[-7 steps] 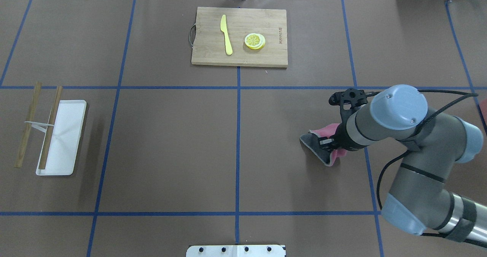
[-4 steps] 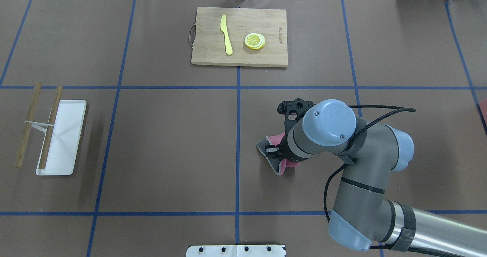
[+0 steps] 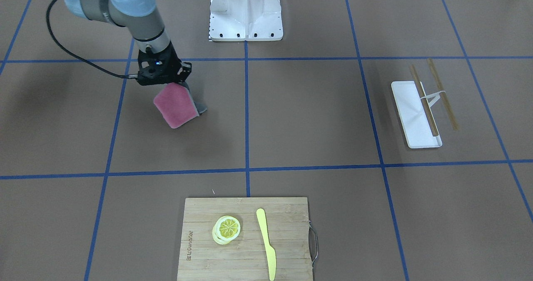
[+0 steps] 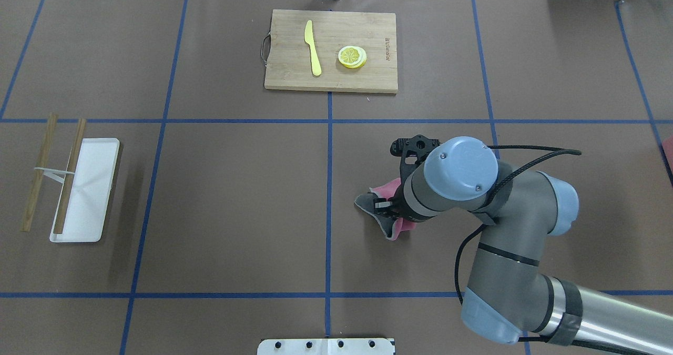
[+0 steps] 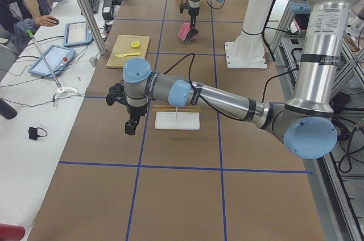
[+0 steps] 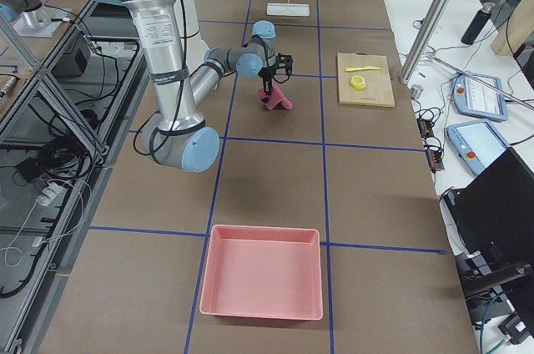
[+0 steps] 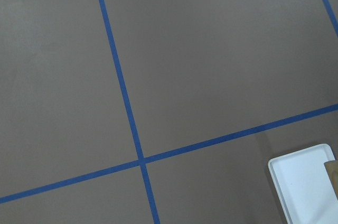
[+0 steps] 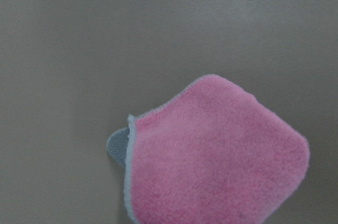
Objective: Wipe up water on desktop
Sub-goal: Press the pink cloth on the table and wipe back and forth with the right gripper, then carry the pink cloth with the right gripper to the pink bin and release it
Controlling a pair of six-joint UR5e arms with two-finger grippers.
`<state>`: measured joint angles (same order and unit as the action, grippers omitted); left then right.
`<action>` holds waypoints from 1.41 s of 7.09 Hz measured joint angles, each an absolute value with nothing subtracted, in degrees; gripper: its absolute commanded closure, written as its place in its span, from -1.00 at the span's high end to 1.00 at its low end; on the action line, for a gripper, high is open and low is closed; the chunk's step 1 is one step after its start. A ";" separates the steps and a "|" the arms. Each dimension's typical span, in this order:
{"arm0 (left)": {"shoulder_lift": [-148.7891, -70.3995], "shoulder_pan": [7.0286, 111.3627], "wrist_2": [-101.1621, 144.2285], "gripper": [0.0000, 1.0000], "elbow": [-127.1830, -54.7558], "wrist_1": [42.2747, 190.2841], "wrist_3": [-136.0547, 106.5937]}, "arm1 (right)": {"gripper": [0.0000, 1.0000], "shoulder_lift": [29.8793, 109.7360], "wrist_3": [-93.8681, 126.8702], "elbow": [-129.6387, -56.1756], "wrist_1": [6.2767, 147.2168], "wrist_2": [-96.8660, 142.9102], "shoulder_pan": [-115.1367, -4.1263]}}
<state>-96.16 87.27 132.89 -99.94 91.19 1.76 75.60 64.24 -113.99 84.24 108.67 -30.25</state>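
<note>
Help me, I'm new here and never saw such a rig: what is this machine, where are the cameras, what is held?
Two robot arms work at a brown desktop marked with blue tape. Four fixed cameras look from overhead, the front and each table end; one more sits on each wrist. The right tool grips a pink cloth low over the desktop. The left tool hangs near a white tray and two wooden sticks. A cutting board carries a yellow knife and lemon slice.
</note>
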 measured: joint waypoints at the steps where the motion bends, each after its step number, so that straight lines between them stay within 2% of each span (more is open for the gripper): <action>1: -96.08 87.34 132.91 0.95 -100.03 90.96 1.76 | -1.00 80.44 59.24 -116.01 84.17 110.20 -33.14; 4: -96.46 87.44 132.90 0.95 -100.20 89.08 1.76 | -1.00 88.12 48.55 -118.92 84.22 117.22 -42.99; 6: -96.46 87.45 132.91 0.95 -100.22 88.84 1.69 | -1.00 92.97 39.33 -120.25 84.43 124.61 -53.64; 8: -96.15 87.45 132.97 0.95 -100.30 88.71 1.53 | -1.00 100.70 20.76 -120.02 85.64 127.00 -65.78; 10: -96.03 87.45 132.98 0.95 -100.35 88.62 1.42 | -1.00 103.81 0.44 -118.86 93.51 127.25 -77.72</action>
<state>-96.03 87.45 132.98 -100.35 88.62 1.42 103.81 0.44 -118.86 93.51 127.25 -77.72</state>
